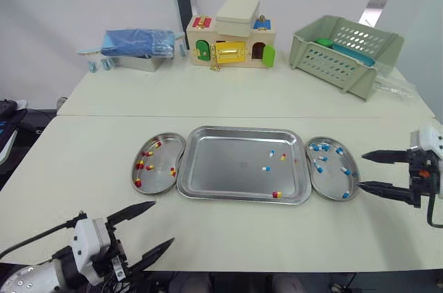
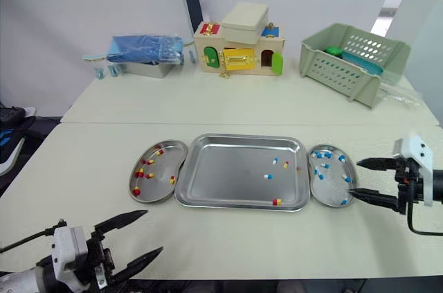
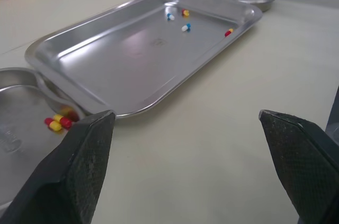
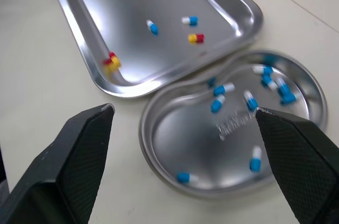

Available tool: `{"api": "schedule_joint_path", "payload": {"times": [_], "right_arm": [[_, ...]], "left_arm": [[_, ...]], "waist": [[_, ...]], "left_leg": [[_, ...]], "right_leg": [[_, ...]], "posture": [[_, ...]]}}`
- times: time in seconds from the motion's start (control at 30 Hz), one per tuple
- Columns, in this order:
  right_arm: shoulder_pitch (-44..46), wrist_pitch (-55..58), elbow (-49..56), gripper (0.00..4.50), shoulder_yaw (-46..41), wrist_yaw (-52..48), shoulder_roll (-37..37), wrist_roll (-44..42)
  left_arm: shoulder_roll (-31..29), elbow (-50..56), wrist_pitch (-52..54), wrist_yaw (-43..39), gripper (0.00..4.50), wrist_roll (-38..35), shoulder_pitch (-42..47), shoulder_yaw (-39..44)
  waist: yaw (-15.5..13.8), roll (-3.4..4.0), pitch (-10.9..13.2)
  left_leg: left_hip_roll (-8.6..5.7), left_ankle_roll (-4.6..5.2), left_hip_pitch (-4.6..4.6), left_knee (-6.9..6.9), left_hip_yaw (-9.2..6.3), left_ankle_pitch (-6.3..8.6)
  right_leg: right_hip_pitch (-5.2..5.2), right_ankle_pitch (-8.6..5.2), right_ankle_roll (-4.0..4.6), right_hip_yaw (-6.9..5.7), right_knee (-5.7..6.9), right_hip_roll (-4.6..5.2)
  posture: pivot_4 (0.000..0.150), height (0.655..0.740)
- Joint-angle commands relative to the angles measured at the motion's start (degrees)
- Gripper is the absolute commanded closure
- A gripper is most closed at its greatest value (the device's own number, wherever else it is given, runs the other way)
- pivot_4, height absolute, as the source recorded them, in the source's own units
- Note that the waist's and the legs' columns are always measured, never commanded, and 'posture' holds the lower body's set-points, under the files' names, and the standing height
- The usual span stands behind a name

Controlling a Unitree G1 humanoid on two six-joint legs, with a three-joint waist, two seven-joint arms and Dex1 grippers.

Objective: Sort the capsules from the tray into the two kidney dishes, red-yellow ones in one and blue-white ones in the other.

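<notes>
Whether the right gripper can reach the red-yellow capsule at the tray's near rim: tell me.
Probably yes: the right gripper is open beside the blue-white dish, nothing stands over the tray; its rim may hamper pinching the capsule.

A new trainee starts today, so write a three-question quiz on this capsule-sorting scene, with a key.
1. True or false: the right pincer is gripping a capsule.
2. How many capsules lie in the tray? A) two B) four C) seven
3. Fill in: the left kidney dish holds only ___ capsules.
Key: 1 false, it is open and empty. 2 B: two blue-white, two red-yellow. 3 red-yellow.
</notes>
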State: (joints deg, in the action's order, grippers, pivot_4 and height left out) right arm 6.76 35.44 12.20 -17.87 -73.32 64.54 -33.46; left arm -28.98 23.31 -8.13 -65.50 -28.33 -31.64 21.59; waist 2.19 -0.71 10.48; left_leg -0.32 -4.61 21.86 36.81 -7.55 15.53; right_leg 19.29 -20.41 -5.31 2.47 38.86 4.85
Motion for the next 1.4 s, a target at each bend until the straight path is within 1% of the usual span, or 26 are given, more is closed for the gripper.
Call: {"api": "schedule_joint_path", "payload": {"times": [0.03, 0.13, 0.2, 0.33, 0.47, 0.5, 0.6, 0.73, 0.97, 1.33, 1.4], "right_arm": [[10.4, 4.6, 4.3, 0.03, 9.1, 1.9, -2.2, -1.3], [22.8, 5.7, 3.9, 0.03, 23.3, 2.4, -8.9, 4.4], [28.0, 4.9, 0.6, 0.03, 29.1, 3.4, -12.9, 8.6], [34.1, 2.0, -4.9, 0.03, 37.1, 3.3, -18.6, 14.7], [38.1, -0.8, -11.5, 0.03, 41.3, 3.8, -23.8, 19.4], [38.7, -2.0, -13.2, 0.03, 42.2, 4.0, -24.6, 20.8], [38.8, -3.5, -14.5, 0.58, 42.5, 3.1, -25.4, 22.2], [38.3, -5.9, -16.1, 1.89, 43.8, 3.2, -25.5, 25.6], [37.9, -9.1, -19.9, 1.89, 44.6, 3.8, -27.6, 30.1], [37.7, -10.6, -22.7, 1.89, 45.3, 3.1, -29.4, 34.2], [37.4, -11.1, -22.7, 2.34, 45.4, 2.8, -29.1, 34.7]], "left_arm": [[2.3, 0.2, -3.9, 0.7, 0.00, 0.1, -1.0, -2.3], [5.5, -0.8, -8.6, -0.1, 0.00, 0.6, -2.9, -5.5], [6.4, -1.2, -10.9, -0.6, 0.00, 1.0, -4.0, -7.1], [7.2, -1.8, -13.4, 0.2, 0.00, 0.9, -4.6, -8.9], [7.3, -2.4, -14.9, 0.8, 0.00, 1.2, -5.0, -10.4], [7.3, -2.5, -15.3, 1.1, 0.00, 1.3, -4.9, -10.7], [7.1, -2.8, -16.0, 2.2, 0.00, 1.4, -4.2, -11.3], [6.7, -3.2, -16.7, 3.0, 0.00, 1.5, -4.2, -11.9], [6.0, -4.9, -19.2, 2.4, 0.00, 1.3, -4.3, -12.4], [5.7, -6.2, -20.7, 2.9, 0.00, 0.9, -4.3, -12.8], [5.6, -6.1, -20.6, 3.2, 0.00, 0.9, -4.1, -12.9]], "waist": [[0.2, -0.02, 0.0], [0.7, -0.06, 0.0], [0.7, -0.11, 0.0], [-0.6, -0.14, 0.1], [-0.3, -0.14, 0.1], [-0.3, -0.14, 0.1], [-0.4, -0.14, 0.1], [-0.3, -0.13, 0.1], [-0.1, -0.12, 0.1], [0.0, -0.11, 0.1], [0.0, -0.11, 0.1]], "left_leg": [[0.00, 0.00, 0.02, 0.00, -0.02, 0.00], [0.01, 0.00, 0.02, 0.00, -0.04, 0.00], [0.01, -0.01, 0.05, 0.00, -0.07, 0.00], [-0.08, -0.01, 0.19, 0.03, -0.14, -0.01], [-0.08, -0.01, 0.21, 0.02, -0.13, -0.01], [-0.08, -0.01, 0.21, 0.02, -0.13, -0.01], [-0.08, -0.01, 0.22, 0.02, -0.13, -0.01], [-0.07, -0.01, 0.23, 0.02, -0.14, -0.01], [-0.06, -0.01, 0.23, 0.02, -0.13, -0.01], [-0.06, -0.01, 0.23, 0.02, -0.13, -0.01], [-0.06, -0.01, 0.22, 0.02, -0.13, -0.01]], "right_leg": [[0.01, 0.00, 0.00, -0.02, -0.01, 0.00], [0.02, 0.00, 0.00, -0.02, -0.01, 0.00], [0.05, 0.00, 0.00, -0.04, -0.02, -0.02], [0.15, 0.00, -0.01, -0.10, -0.06, 0.07], [0.22, 0.00, -0.01, -0.09, -0.03, 0.08], [0.25, 0.00, -0.01, -0.09, 0.00, 0.07], [0.29, 0.00, -0.01, -0.08, 0.01, 0.07], [0.31, 0.00, -0.01, -0.08, 0.03, 0.06], [0.33, 0.00, -0.01, -0.08, 0.07, 0.04], [0.33, 0.00, -0.01, -0.07, 0.07, 0.04], [0.33, 0.00, -0.01, -0.07, 0.07, 0.04]], "posture": [[0.150, 0.7400], [0.150, 0.7400], [0.150, 0.7400], [0.150, 0.7400], [0.150, 0.7400], [0.150, 0.7400], [0.150, 0.7400], [0.150, 0.7400], [0.150, 0.7400], [0.150, 0.7400], [0.150, 0.7400]]}}
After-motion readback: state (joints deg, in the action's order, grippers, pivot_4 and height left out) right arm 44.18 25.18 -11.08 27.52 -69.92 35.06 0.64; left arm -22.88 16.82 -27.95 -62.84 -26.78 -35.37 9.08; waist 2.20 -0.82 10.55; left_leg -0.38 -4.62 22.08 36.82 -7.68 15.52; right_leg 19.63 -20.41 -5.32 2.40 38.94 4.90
